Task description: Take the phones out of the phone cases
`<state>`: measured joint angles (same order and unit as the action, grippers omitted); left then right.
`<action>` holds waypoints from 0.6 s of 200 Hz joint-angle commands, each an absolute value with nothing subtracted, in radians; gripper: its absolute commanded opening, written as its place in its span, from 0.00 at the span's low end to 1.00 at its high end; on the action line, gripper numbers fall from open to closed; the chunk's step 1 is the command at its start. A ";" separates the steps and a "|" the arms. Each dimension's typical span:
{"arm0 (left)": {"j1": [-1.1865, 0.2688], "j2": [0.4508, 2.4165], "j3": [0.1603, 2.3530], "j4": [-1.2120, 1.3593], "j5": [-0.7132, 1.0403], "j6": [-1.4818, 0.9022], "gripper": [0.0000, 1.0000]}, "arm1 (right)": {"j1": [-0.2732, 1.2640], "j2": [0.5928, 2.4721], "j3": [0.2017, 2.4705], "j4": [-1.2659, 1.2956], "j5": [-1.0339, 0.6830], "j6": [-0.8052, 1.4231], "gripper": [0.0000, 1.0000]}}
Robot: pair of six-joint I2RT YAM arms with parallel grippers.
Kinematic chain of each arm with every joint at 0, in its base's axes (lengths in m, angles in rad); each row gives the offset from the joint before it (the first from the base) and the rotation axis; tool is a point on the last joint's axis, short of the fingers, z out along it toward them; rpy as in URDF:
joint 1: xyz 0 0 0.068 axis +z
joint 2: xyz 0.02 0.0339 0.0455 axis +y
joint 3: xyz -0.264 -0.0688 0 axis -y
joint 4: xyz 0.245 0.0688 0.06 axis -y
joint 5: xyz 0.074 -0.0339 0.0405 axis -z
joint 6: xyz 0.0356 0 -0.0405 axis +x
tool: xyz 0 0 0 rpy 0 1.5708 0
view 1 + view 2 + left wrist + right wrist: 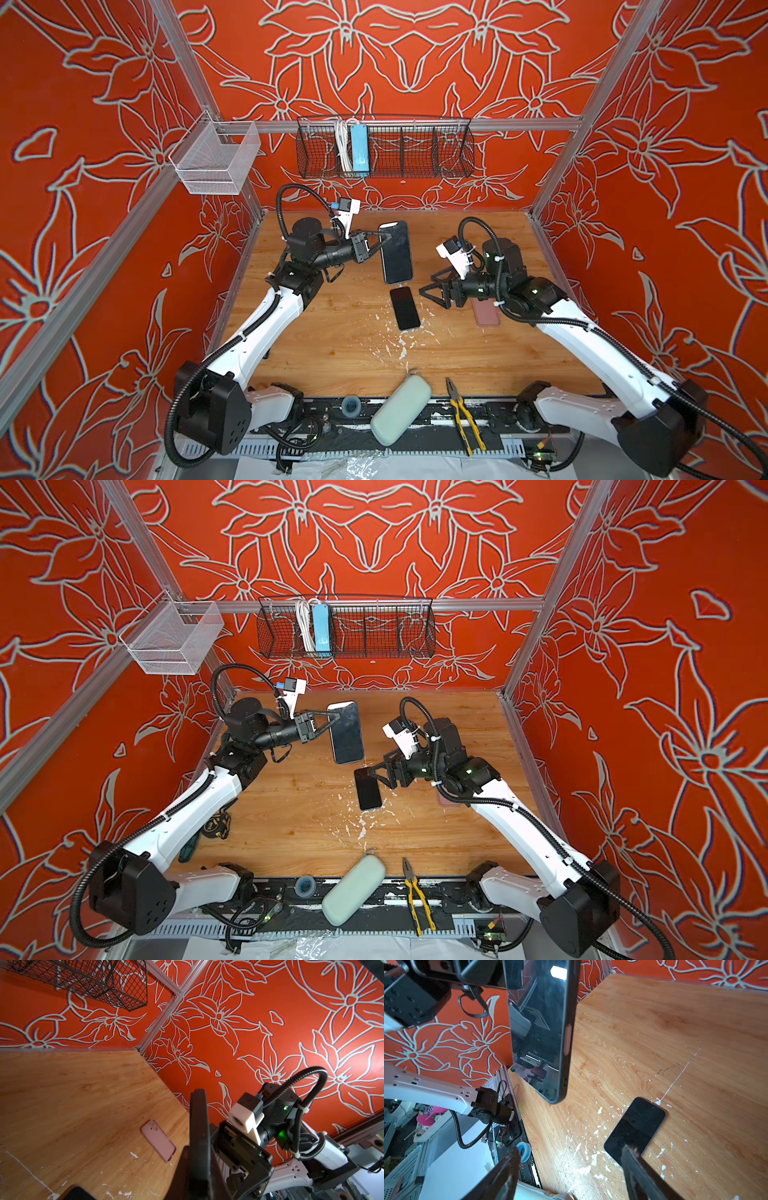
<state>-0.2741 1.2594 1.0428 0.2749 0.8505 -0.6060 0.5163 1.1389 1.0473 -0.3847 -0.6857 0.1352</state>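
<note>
My left gripper point(383, 238) point(333, 718) is shut on the long edge of a black phone case point(395, 253) point(346, 734) and holds it up above the table. The case's glossy dark face point(538, 1028) turns toward the right arm, and its thin edge point(198, 1118) shows in the left wrist view. I cannot tell whether anything sits in it. A bare black phone point(404, 308) point(368, 791) point(634, 1128) lies flat, screen up, on the wooden table point(332, 345). My right gripper point(428, 291) point(376, 771) point(571, 1153) hovers open over the phone's far right end, holding nothing.
A pink phone case point(159, 1140) point(485, 316) lies on the table, partly under the right arm. A mint pouch point(401, 411), yellow pliers point(463, 415) and a tape roll point(350, 405) sit at the front edge. A black wire basket point(384, 149) hangs on the back wall.
</note>
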 commanded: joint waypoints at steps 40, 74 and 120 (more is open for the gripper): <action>-0.260 1.323 1.143 0.251 1.063 -0.494 0.00 | 0.510 1.200 1.147 -0.521 -0.762 -0.010 0.98; -0.257 1.362 1.161 0.243 1.094 -0.477 0.00 | 0.510 1.218 1.165 -0.552 -0.737 -0.037 0.95; -0.255 1.385 1.172 0.242 1.140 -0.460 0.00 | 0.512 1.244 1.185 -0.612 -0.739 -0.104 0.91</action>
<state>-0.2615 1.3895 1.1259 0.2161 1.0748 -0.4866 0.5163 1.2377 1.1549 -0.5568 -0.7334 -0.0238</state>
